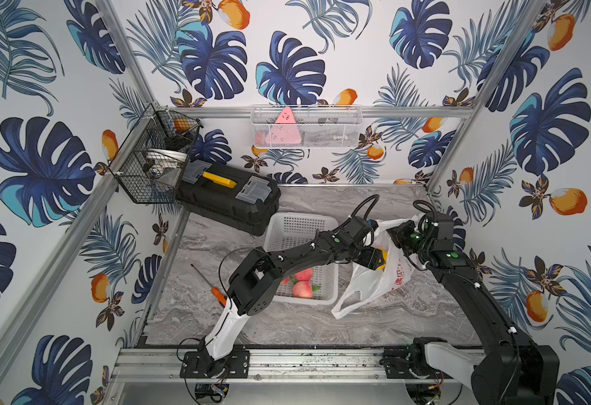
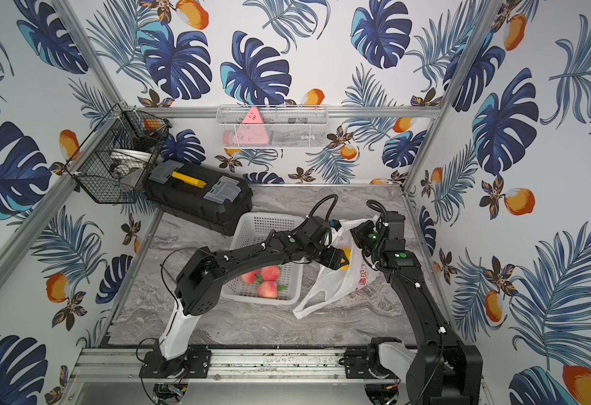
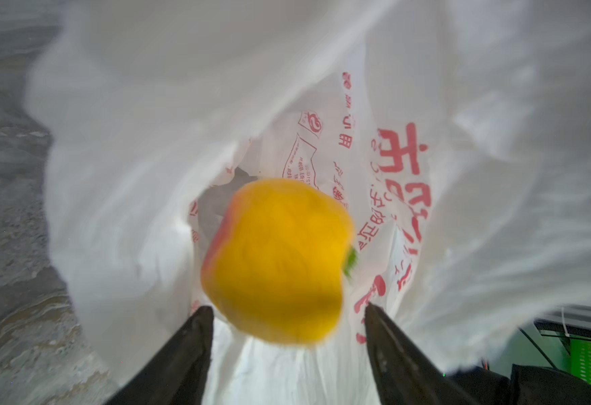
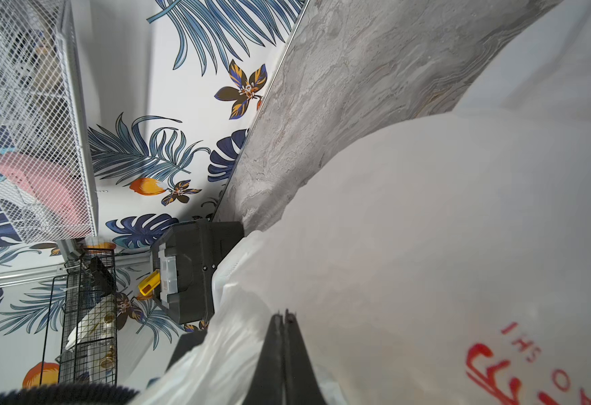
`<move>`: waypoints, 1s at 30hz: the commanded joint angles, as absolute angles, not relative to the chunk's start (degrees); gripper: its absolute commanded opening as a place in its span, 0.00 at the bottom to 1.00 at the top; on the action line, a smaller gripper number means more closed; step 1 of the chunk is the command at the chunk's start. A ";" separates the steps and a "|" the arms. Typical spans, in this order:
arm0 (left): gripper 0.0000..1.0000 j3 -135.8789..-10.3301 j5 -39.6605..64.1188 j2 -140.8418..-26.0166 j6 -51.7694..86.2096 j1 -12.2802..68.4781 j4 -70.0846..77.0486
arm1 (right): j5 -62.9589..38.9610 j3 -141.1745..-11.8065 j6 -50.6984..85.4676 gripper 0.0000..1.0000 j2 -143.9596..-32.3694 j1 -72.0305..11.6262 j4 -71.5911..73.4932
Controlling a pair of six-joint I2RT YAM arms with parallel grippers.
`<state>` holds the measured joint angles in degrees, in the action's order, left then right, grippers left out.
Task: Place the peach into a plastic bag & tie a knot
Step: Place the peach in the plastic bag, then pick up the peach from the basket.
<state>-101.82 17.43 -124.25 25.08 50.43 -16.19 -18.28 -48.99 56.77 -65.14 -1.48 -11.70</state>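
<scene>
– Top views first: where is the fruit?
– In both top views the left gripper [image 1: 378,260] reaches across the white perforated plastic basket [image 1: 297,228] to the mouth of the thin, translucent white plastic bag with red lettering [image 1: 374,280]. The round yellow peach with a red blush [image 1: 386,256] shows as a small patch right at the gripper's tip. The right gripper [image 1: 394,232] holds the bag's upper edge above the grey marbled tabletop [image 1: 252,322], while one loop handle [image 1: 343,305] trails flat on it. Three pink peaches [image 1: 303,289] lie in the basket.
– And the left wrist view?
– The left gripper's black fingers [image 3: 185,354] stand spread. The yellow peach, blurred, with a green leaf stub on one side, sits just beyond their tips. Neither finger pinches it, and bag film lies all around it. It looks to be dropping into the bag.
– Right wrist view?
– The right gripper's fingers [image 4: 276,350] are pressed together with white film bunched about them. Given the raised edge seen from above, they seem to be pinching the bag's rim.
– How far along, then?
– The first half looks nearly done: the peach is free of the gripper and inside the bag's opening. The second half has not begun. The handles are not gathered, and no knot shows in any view.
</scene>
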 commanded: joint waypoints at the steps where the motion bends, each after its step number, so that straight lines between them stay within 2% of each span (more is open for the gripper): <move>1: 0.78 -102.51 15.94 -123.62 22.28 50.54 -16.65 | -17.98 -49.22 57.14 0.00 -64.97 -1.36 -10.90; 5: 0.78 -102.24 14.54 -120.60 19.53 50.19 -20.72 | -17.93 -49.07 57.14 0.00 -65.11 -1.14 -10.49; 10: 0.75 -97.24 13.35 -110.84 17.85 49.26 -26.75 | -18.26 -49.98 56.95 0.00 -65.81 -1.05 -11.22; 16: 0.76 -86.12 7.34 -99.96 15.01 42.26 -39.26 | -18.81 -50.88 56.10 0.00 -66.59 -1.05 -11.72; 22: 0.80 -81.32 1.26 -98.94 11.57 37.50 -50.14 | -19.34 -50.36 56.34 0.00 -67.04 -1.08 -10.82; 30: 0.81 -79.95 0.06 -104.35 11.34 37.27 -49.84 | -19.61 -50.08 56.09 0.00 -67.02 -1.07 -10.85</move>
<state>-80.34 1.41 -103.09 12.10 37.36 -48.82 -19.40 -50.06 56.31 -67.22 -1.02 -11.68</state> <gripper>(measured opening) 0.815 0.049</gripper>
